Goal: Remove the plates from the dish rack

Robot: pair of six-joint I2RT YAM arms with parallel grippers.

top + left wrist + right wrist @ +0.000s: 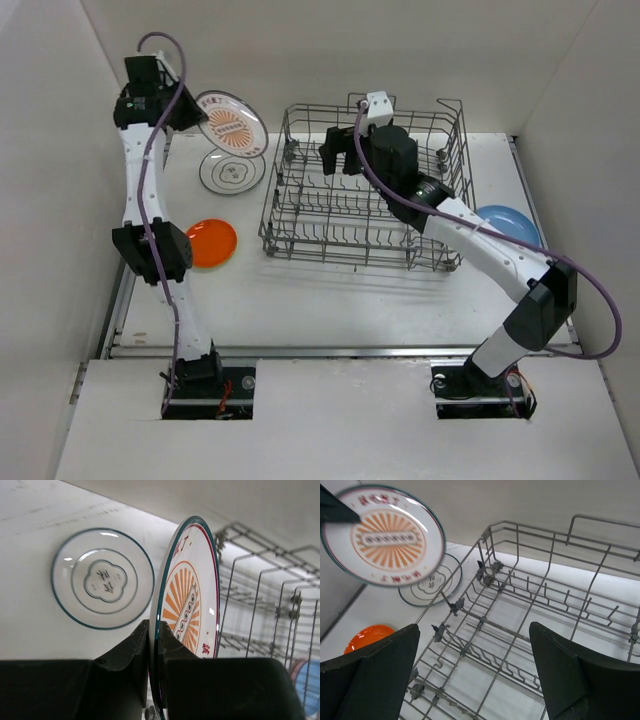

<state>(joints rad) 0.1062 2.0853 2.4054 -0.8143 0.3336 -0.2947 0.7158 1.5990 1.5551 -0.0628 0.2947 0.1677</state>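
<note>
Left gripper (154, 628): I'm pinching the white, orange-sunburst round plate (187, 595) by its rim.
Right gripper (475, 672): I'm seeing it spread, empty.
Handling: I'm judging it stiff, slick, breakable.

Robot lab cell: white table (340, 300) walled by plain white panels (45, 180); arm bases (205, 385) bolted at edge.

dish rack (340, 255): open above | blocking: tines (546, 594) | flanks: orange plate (211, 243), blue plate (512, 222), probably flat
</note>
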